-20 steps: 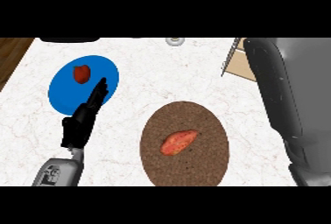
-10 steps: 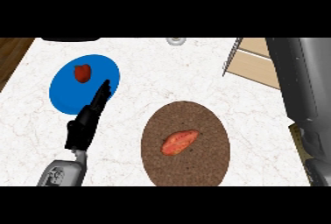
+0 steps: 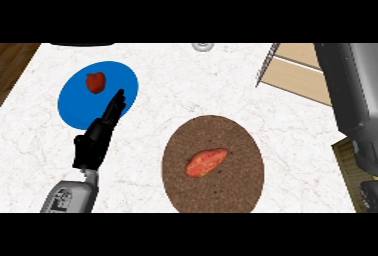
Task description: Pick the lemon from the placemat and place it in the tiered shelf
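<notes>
An orange-red oblong fruit [image 3: 206, 162] lies near the middle of the brown oval placemat [image 3: 221, 195]. The tiered shelf [image 3: 299, 70] shows as pale wooden boards at the upper right. My left hand [image 3: 100, 137] is open, its straight fingers pointing up over the lower right rim of a blue plate [image 3: 81, 107], left of the placemat and apart from the fruit. My right forearm [image 3: 354, 100] runs down the right edge. Only a dark bit of the right hand [image 3: 368, 192] shows at the lower right corner.
A small red item [image 3: 94, 82] lies on the blue plate. A small grey round object [image 3: 203, 47] sits at the counter's far edge. The counter's left edge [image 3: 16, 75] borders dark wood. White marble shows between plate, placemat and shelf.
My right forearm has swung toward the right edge, uncovering more of the shelf. The left hand, the fruit and the placemat have hardly moved.
</notes>
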Robot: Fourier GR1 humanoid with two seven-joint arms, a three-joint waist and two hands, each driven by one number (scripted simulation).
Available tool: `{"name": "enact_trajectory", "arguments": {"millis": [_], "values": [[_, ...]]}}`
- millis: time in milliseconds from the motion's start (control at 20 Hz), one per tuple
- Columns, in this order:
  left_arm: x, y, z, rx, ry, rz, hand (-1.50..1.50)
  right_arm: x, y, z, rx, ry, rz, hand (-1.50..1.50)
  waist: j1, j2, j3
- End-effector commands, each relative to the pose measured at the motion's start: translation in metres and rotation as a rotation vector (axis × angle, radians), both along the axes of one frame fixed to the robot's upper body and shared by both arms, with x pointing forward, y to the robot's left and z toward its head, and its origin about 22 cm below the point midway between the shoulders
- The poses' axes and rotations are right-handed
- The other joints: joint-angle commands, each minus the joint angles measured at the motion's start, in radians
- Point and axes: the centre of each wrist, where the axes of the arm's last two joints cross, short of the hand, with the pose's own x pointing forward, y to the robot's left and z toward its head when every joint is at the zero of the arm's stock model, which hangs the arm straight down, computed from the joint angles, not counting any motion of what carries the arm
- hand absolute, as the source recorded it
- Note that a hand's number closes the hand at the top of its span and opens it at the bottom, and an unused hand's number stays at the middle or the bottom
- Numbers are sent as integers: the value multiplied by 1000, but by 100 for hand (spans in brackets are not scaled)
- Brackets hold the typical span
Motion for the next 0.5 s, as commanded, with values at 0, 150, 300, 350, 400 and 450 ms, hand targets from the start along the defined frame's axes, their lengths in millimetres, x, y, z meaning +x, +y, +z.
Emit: {"name": "enact_trajectory", "arguments": {"millis": [0,150,300,350,400,450], "values": [[11,-5,8,6,-11,-1,0,1,2,-3,133,-196,82,150,5,5,0],[1,0,-4,2,-11,0,0,3,-48,-21,129,-198,76,150,-1,0,0],[8,4,14,-1,-31,-9,0,15,-40,-22,154,-226,92,150,12,3,0],[4,19,-10,-8,2,-6,0,8,-54,-37,153,-198,109,150,-4,0,-1],[-4,1,2,-6,4,-8,0,11,-54,-21,149,-203,104,150,0,-3,0],[11,4,15,21,-16,-6,0,16,-55,-19,146,-217,116,150,4,0,0]]}}
